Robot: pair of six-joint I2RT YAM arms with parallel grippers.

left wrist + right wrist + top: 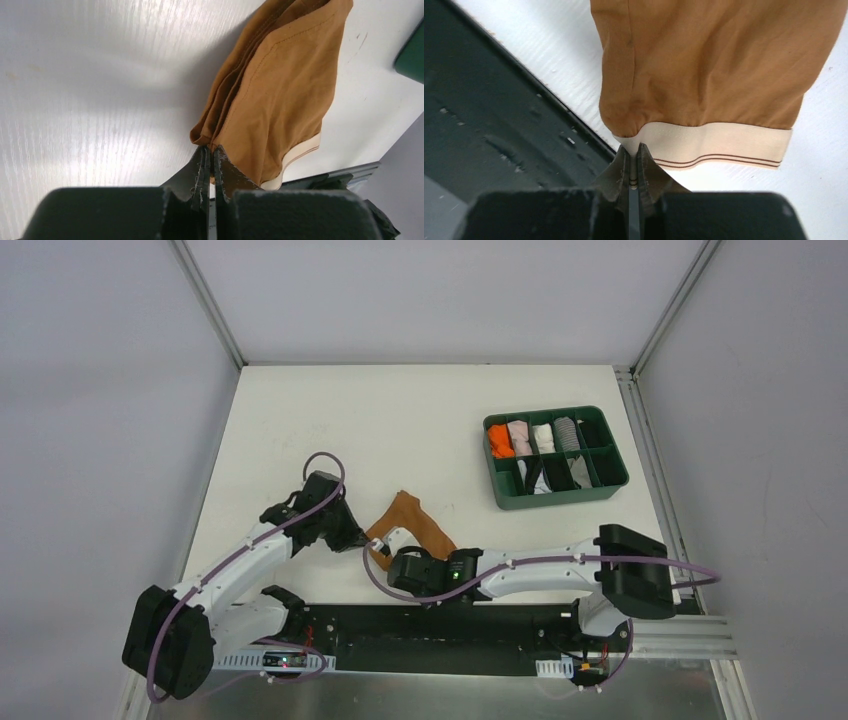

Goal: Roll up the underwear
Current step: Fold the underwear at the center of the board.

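The tan-brown underwear (412, 523) with a pale beige waistband lies folded on the white table near its front edge, between the two arms. My left gripper (358, 540) is shut on the bunched brown edge at its left side; in the left wrist view the jaws (209, 150) pinch the cloth (280, 90). My right gripper (388, 548) is shut on the left corner of the waistband; in the right wrist view the jaws (633, 149) pinch the beige band (724, 142) below the brown cloth (714, 60).
A green tray (556, 493) with several rolled garments, among them a bright orange one (500, 441), stands at the back right. The black base plate (450, 625) runs along the table's front edge just below the grippers. Grey walls close in both sides.
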